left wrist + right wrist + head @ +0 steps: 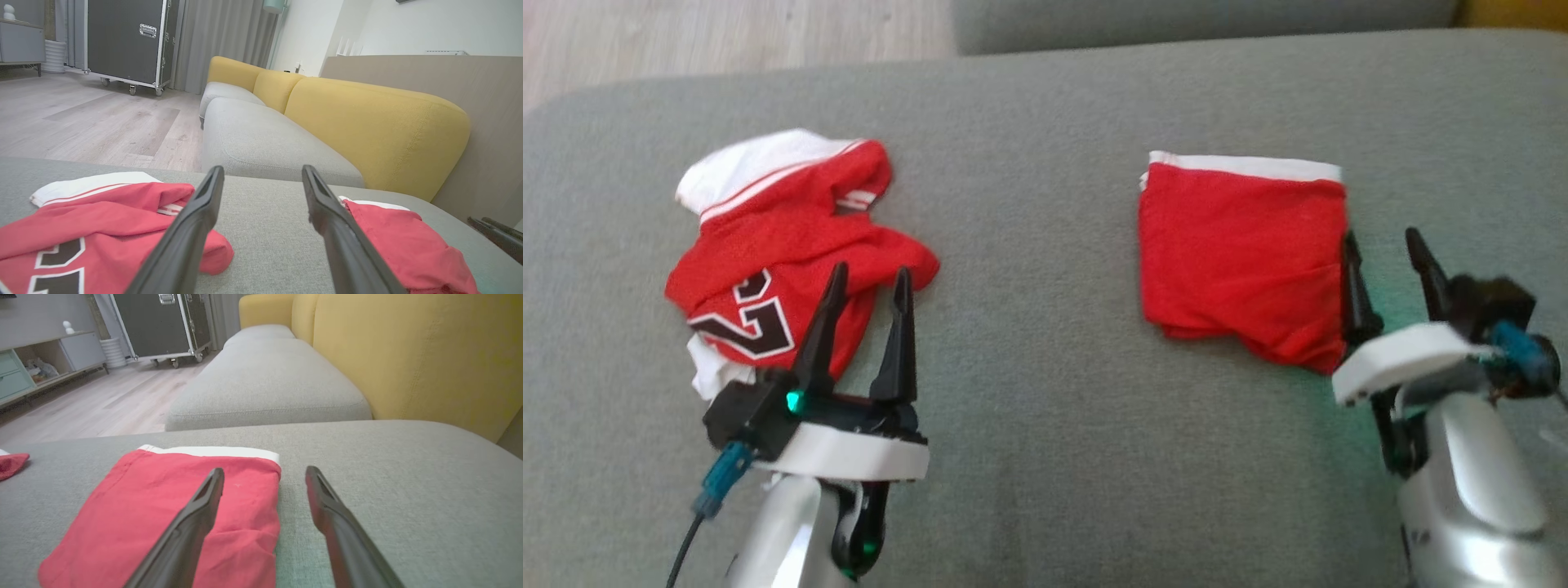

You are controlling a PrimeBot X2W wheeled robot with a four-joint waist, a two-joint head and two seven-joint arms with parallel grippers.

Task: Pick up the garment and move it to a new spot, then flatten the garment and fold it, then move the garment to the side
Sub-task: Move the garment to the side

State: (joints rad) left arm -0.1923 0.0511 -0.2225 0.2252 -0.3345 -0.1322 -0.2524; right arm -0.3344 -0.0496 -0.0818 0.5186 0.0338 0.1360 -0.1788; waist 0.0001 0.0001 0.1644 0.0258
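**A:** Starting at the left end of the broad grey fabric seat cushion (1045,392), what is lying there?

**B:** A crumpled red mesh jersey with white trim and a black number (784,237) is sitting bunched up on the cushion's left part. Nothing is holding it.

**A:** And the left gripper (872,269)?

**B:** It is hovering over the cushion's left part, at the jersey's near right edge. Its two dark fingers are standing wide with nothing between them.

**A:** Moving on to the cushion's right part?

**B:** A folded red cloth garment with a white band (1241,253) is lying flat there as a neat rectangle, well apart from the jersey. I am taking this as the task's piece.

**A:** Is the right gripper (1381,235) gripping it?

**B:** No. It is sitting over the cushion's right part, just beside the garment's right edge, with its fingers standing wide and empty. One finger is lying close against the cloth edge, and I cannot tell whether it is touching.

**A:** So how far along are you judging the task?

**B:** Nearly through, I am thinking. Flattening and folding are looking done, and the garment is lying free toward the cushion's right side. What is left is gripping the garment and moving it to the side; perhaps the bunched jersey is waiting its turn.
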